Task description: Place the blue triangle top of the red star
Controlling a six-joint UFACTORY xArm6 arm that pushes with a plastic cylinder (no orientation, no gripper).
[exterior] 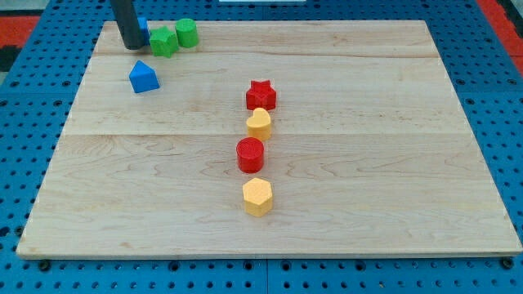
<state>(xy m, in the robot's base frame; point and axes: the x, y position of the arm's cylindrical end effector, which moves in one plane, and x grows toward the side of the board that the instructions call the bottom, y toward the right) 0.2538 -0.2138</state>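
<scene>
Faceted yellow hexagon (257,196) (smooth wooden board (392,180))

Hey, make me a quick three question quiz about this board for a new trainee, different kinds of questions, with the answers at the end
1. True or false: the yellow heart touches the red star.
2. Which block lies nearest the view's bottom? A) red cylinder B) yellow hexagon C) green star
3. Fill in: my tip stands against a partly hidden ____ block near the view's top left.

Key:
1. True; the heart sits right below the star.
2. B.
3. Blue; its shape cannot be made out. A second blue block, triangular, lies apart, below it, and a green cylinder is beside the green star.
</scene>
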